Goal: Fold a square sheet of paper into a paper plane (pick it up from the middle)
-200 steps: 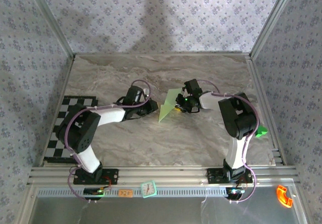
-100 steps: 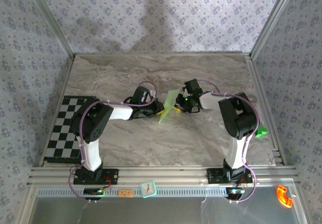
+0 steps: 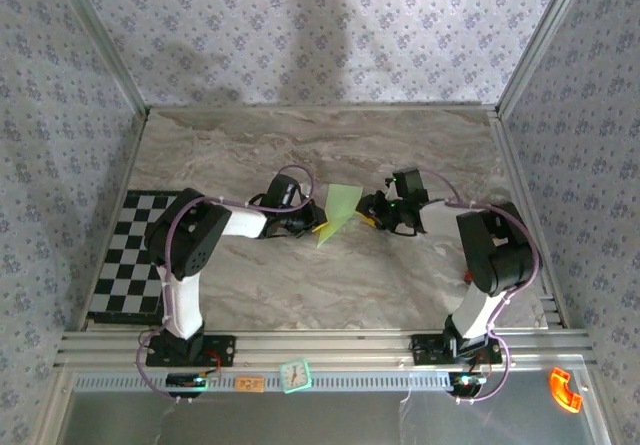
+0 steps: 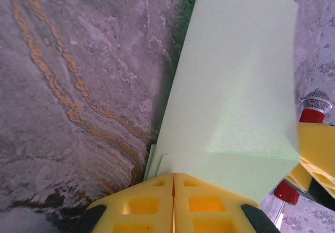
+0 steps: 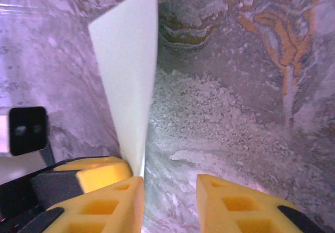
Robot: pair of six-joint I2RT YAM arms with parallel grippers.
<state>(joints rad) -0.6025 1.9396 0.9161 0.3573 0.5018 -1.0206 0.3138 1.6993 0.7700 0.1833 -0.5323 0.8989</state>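
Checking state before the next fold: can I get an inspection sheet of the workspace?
Surface: marble-pattern tabletop; checkerboard mat at its left edge.
Job's things: folded pale green paper mid-table, between the grippers.
Clutter: orange part and small clock in front of the arm bases.
Grippers: left gripper shut on the paper; right gripper open, gap empty, paper beside one finger.
Cables: purple cables looped along both arms.
Surroundings: floral-patterned walls, aluminium frame.

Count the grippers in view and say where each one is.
2. The left gripper is at mid-table, shut on the green paper. The right gripper stands open just right of that paper.
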